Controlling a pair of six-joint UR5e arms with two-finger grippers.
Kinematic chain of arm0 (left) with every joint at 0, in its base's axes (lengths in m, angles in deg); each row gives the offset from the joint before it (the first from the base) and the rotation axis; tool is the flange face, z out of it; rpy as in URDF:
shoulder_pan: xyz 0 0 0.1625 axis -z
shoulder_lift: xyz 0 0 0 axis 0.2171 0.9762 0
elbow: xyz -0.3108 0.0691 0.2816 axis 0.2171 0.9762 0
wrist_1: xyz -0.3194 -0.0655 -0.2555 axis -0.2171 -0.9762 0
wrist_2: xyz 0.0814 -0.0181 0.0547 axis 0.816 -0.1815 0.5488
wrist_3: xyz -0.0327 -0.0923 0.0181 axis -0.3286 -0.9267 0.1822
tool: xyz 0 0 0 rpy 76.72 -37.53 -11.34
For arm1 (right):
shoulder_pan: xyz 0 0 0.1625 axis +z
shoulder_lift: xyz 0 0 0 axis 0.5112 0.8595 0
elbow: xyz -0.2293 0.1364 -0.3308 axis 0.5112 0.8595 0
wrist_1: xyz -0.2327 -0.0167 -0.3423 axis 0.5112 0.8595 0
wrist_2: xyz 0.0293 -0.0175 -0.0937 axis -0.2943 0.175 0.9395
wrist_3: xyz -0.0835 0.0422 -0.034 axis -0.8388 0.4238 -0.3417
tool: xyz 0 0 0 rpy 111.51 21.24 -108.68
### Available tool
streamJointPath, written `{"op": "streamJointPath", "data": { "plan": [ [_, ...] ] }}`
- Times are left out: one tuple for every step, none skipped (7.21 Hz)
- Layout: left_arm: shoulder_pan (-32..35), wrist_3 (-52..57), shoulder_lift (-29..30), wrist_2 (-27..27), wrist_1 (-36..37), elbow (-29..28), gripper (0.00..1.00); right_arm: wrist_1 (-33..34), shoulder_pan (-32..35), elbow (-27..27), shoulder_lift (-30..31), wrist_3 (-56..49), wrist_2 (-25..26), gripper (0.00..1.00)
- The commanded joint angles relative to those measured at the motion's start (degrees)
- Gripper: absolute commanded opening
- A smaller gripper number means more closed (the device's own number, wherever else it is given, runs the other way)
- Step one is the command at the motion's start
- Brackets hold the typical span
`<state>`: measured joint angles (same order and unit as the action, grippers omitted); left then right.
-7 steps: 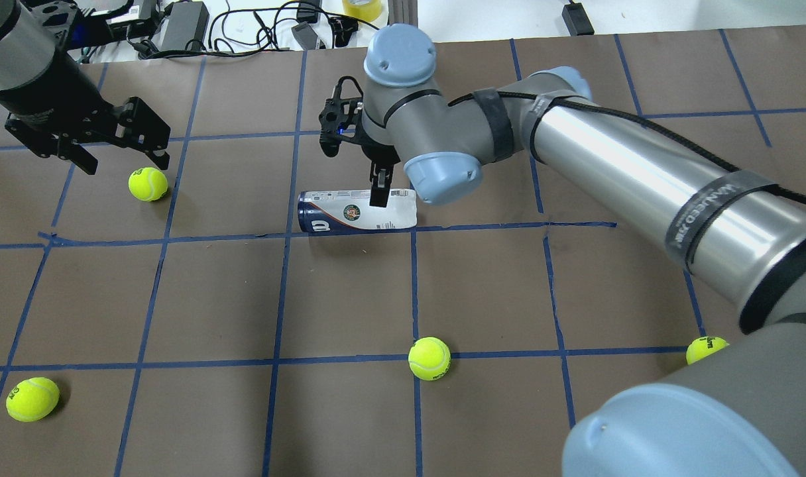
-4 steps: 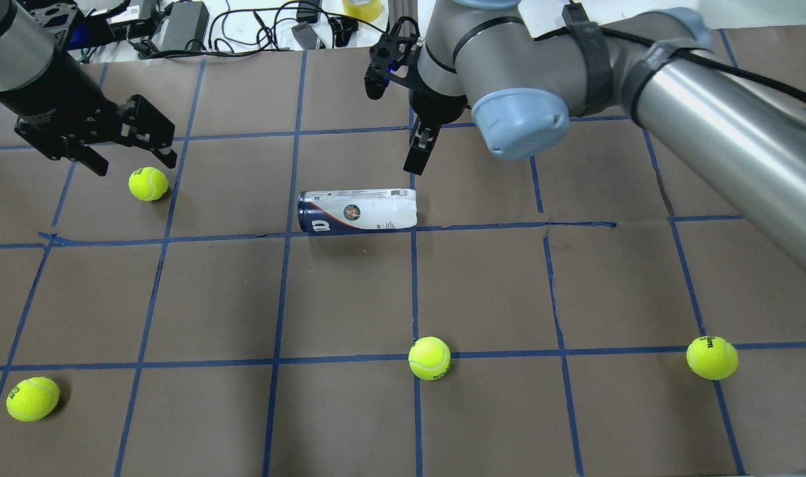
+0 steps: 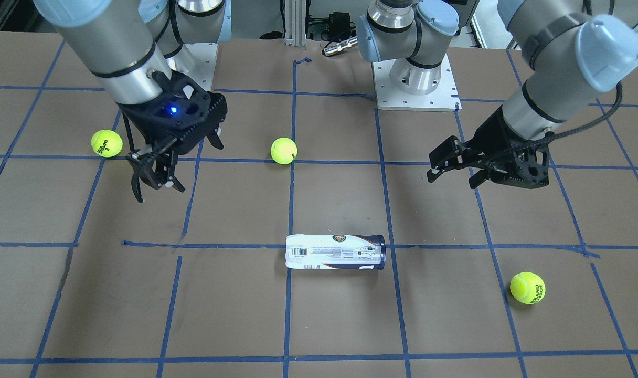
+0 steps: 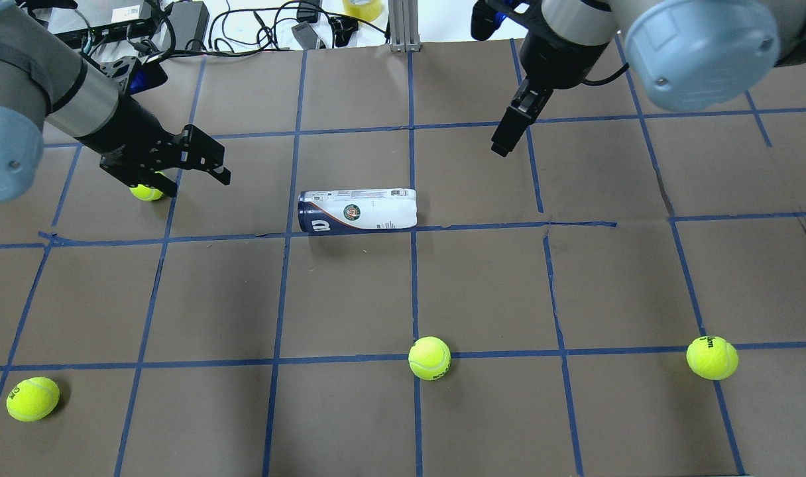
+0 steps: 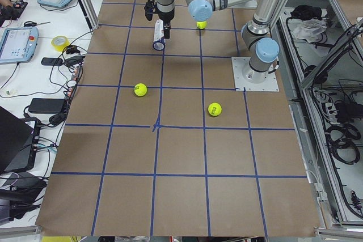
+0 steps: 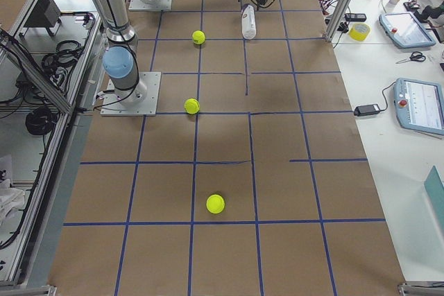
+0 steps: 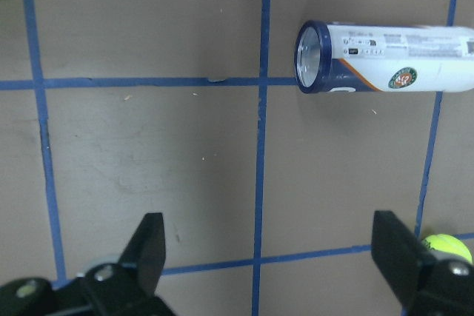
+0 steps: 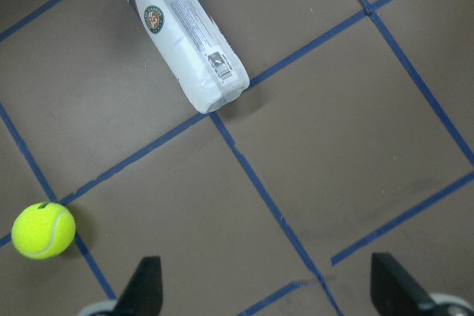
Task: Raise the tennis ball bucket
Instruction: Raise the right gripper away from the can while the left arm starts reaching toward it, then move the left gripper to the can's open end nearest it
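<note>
— Brown paper table, blue tape grid; tennis ball bucket lies on its side on the paper, its long axis along a tape line and just beside it; confirm?
— Confirmed; white body, navy band at one end, round emblem facing up, barcode near the white end; neither arm touches it; the left wrist view looks at the navy end, a pale ring around its rim.
— Left gripper?
— Out past the bucket's navy end, raised off the paper, well apart from the bucket; fingers spread wide, nothing held; its wrist view shows bare paper in the gap.
— Right gripper?
— Out past the bucket's white end, raised too, well apart; fingers parted, empty; its wrist view has the bucket's white end high in frame, away from both fingers.
— Other things?
— Yellow-green; a tennis ball beyond the bucket's navy end, partly hidden under the left gripper in the overhead view; a second ball on the robot's side of the bucket, roughly opposite the white end; a third ball on that side, well out past the white end; a fourth ball on that side, well out past the navy end.
</note>
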<state>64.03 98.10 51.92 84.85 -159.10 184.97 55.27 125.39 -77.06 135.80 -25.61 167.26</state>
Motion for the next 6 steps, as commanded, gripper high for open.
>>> {"op": "streamJointPath", "data": {
  "plan": [
    [0.1,1.6,4.6,-9.4,9.2,4.5,1.0,-3.5,-1.7,0.0,3.5,8.9,6.0,1.0],
    [0.2,4.6,6.4,-9.8,10.2,5.0,1.0,-6.5,-1.3,0.1,5.6,18.5,6.2,1.0],
    [0.2,6.3,8.3,-13.1,12.5,5.0,1.0,-7.9,-1.3,0.0,6.0,24.7,6.3,1.0],
    [0.2,6.4,10.5,-15.9,14.6,5.0,1.0,-7.3,-1.3,0.2,6.3,26.1,8.8,1.0],
    [0.2,6.9,12.7,-16.1,16.0,5.0,1.0,-7.3,-1.3,0.2,6.9,34.5,11.5,1.0],
    [0.3,7.4,14.8,-19.1,16.2,5.0,1.0,-8.1,-1.3,0.0,7.5,45.2,11.7,1.0]
  ]
}}
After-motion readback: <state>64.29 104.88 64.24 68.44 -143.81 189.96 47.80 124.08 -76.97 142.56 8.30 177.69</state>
